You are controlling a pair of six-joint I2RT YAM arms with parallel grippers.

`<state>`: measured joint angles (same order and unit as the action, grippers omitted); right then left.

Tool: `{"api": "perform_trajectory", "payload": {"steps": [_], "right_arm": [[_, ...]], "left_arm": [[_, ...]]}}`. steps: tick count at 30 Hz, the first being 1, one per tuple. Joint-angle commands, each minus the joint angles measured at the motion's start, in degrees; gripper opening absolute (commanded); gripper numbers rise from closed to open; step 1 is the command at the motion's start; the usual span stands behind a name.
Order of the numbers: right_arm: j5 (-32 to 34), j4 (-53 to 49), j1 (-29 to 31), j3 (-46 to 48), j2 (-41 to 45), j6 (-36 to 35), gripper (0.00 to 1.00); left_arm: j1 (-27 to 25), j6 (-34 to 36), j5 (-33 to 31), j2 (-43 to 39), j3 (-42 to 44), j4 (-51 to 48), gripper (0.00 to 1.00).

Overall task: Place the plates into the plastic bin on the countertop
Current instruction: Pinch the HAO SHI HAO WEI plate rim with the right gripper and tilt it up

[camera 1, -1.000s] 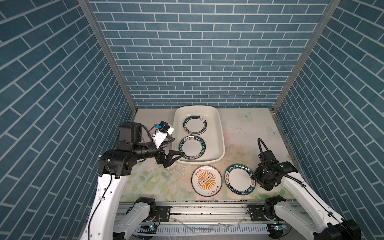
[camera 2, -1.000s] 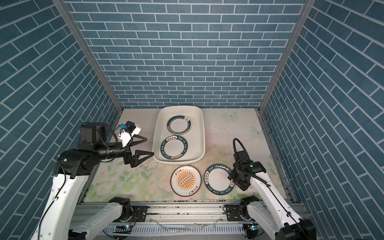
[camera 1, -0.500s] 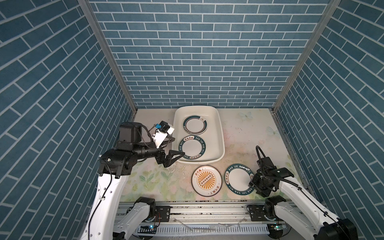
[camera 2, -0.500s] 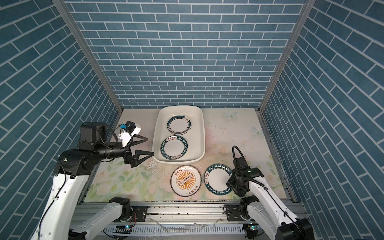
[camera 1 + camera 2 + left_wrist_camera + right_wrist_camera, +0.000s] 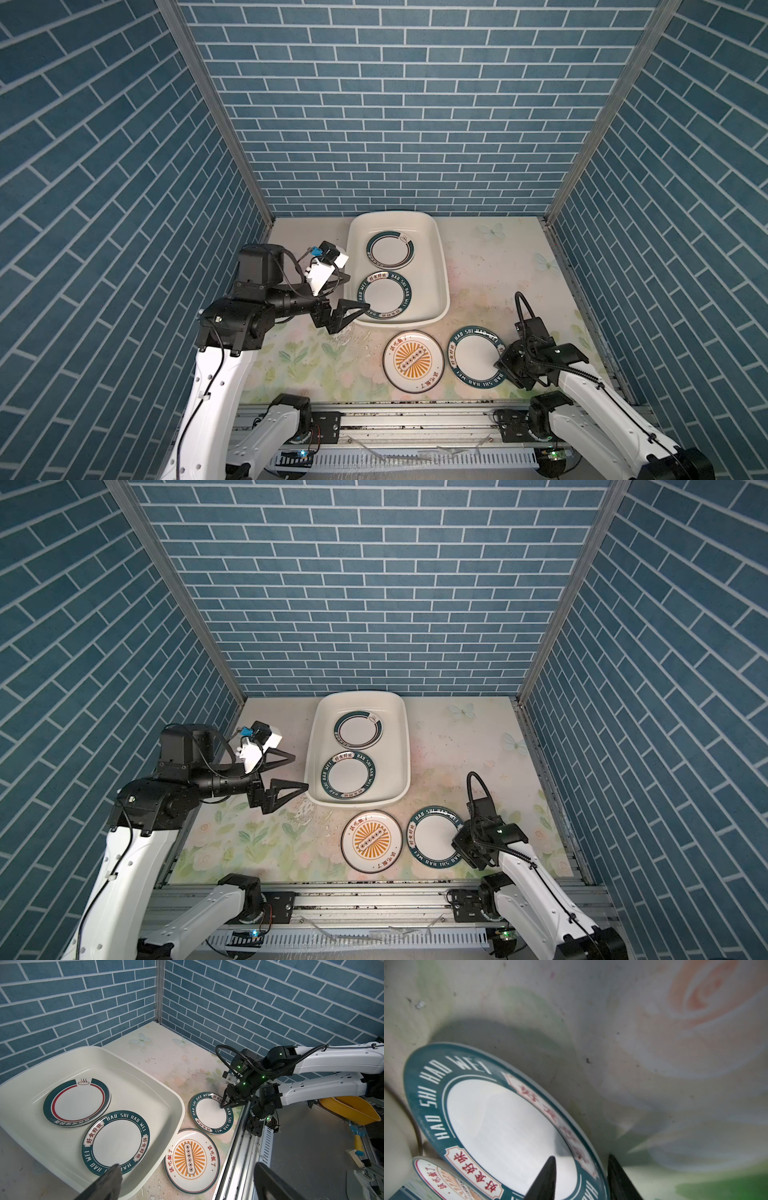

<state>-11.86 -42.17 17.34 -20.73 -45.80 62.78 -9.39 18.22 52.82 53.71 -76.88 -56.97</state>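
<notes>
Two plates lie in the plastic bin (image 5: 434, 266): one with a steam emblem (image 5: 390, 254) at the back and a teal lettered one (image 5: 381, 300) in front. On the countertop (image 5: 498, 266) lie an orange sunburst plate (image 5: 413, 360) and another teal lettered plate (image 5: 476, 355). My right gripper (image 5: 581, 1169) straddles this plate's right rim, one finger over the white centre and one outside, with a gap still showing. My left gripper (image 5: 355, 293) hangs open and holds nothing, by the bin's near left corner.
Blue brick walls close in the left, back and right. A grey metal rail (image 5: 415, 419) runs along the counter's front edge. White flecks (image 5: 345, 338) lie on the counter in front of the bin. A yellow bowl (image 5: 349, 1109) sits beyond the rail.
My right gripper has come forward and down onto the lettered plate's right rim, and its jaws have narrowed. The left arm has not moved.
</notes>
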Motion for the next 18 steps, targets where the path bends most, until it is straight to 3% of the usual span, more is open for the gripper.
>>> {"api": "perform_trajectory", "payload": {"steps": [1,12,18], "right_arm": [[1.98,2.36,-0.16,0.55,0.49,1.92,0.4],[2.57,8.79,-1.11,1.64,-1.47,-0.68,0.34],[0.7,5.38,-1.17,2.75,2.52,-2.1,0.31]], "left_arm": [[-0.37,-0.68,0.53,-0.01,0.62,1.16,1.0],[-0.37,-1.34,0.21,0.24,0.66,1.69,1.0],[-0.36,-1.56,0.33,0.31,0.62,1.88,1.0]]}}
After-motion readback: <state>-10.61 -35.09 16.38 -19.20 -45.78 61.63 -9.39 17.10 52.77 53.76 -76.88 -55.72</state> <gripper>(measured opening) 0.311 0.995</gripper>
